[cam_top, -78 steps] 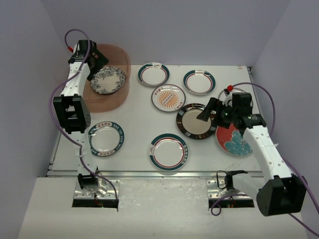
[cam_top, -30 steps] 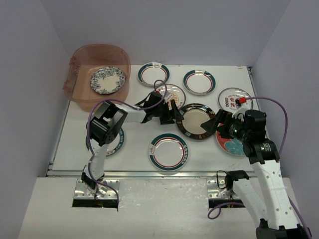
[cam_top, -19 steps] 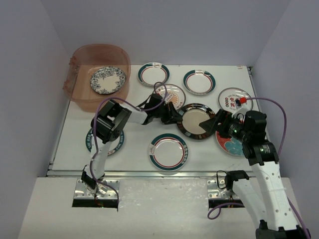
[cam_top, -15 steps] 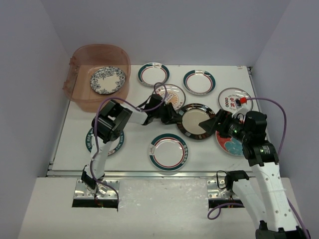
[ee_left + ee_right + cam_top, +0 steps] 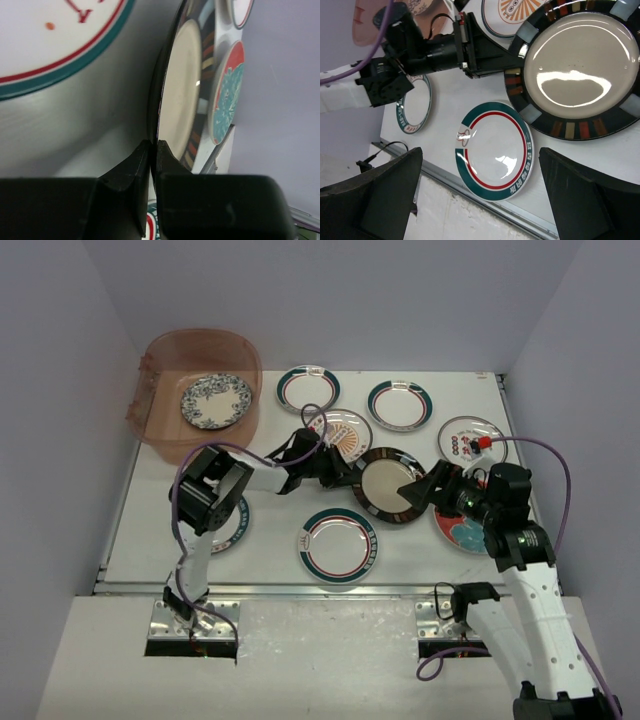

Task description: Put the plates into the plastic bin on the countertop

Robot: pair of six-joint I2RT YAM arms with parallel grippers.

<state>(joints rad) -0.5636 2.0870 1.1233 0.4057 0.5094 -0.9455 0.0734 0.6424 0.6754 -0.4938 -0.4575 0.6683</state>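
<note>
Swung across from the plastic bin (image 5: pixel 165 435) seconds earlier, the left gripper (image 5: pixel 153 145) pinched the left rim of the black-gold plate (image 5: pixel 388 483) at the centre of the countertop (image 5: pixel 270 525), jaws nearly closed on its edge. The right gripper (image 5: pixel 420 490) hovered over that plate's right side, fingers spread wide. One blue floral plate (image 5: pixel 216 401) lay inside the bin at the far left. A teal-and-red rimmed plate (image 5: pixel 338 545) sat on the near side of the held one.

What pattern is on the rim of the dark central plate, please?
The round black plate: rim blocks of grey, red and tan; right wrist view.
</note>
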